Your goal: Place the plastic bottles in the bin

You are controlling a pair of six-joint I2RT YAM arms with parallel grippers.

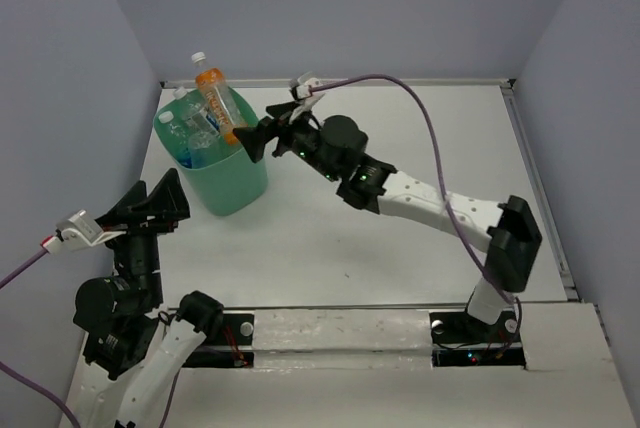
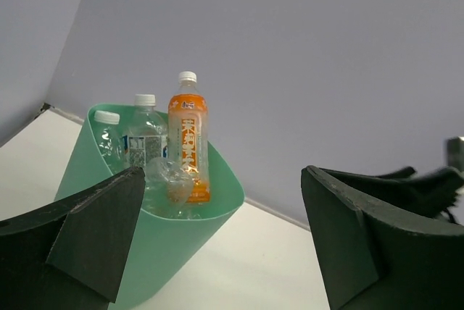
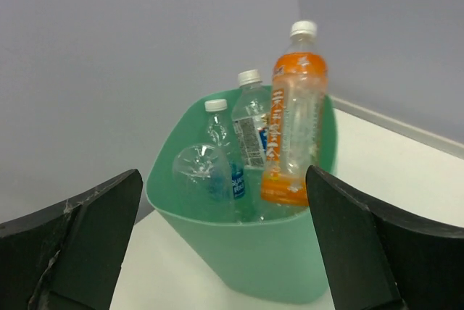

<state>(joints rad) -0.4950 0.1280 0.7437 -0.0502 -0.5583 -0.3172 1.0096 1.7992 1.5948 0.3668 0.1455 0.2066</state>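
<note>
Top external showed the plastic bottles (image 1: 215,98) inside the bin (image 1: 235,183) — left gripper (image 1: 155,196) and right gripper (image 1: 256,138) both spread apart, empty.

A robot lab: plain violet-grey walls (image 1: 350,8) box in a white table (image 1: 400,248) with 2 arms (image 1: 440,210) (image 1: 158,358).

The overhead camera looks down from the near edge over the whole white table (image 1: 400,238). Both low wrist cameras share the mint-green plastic tub (image 3: 239,252): left from its near side, right close on its right.
</note>
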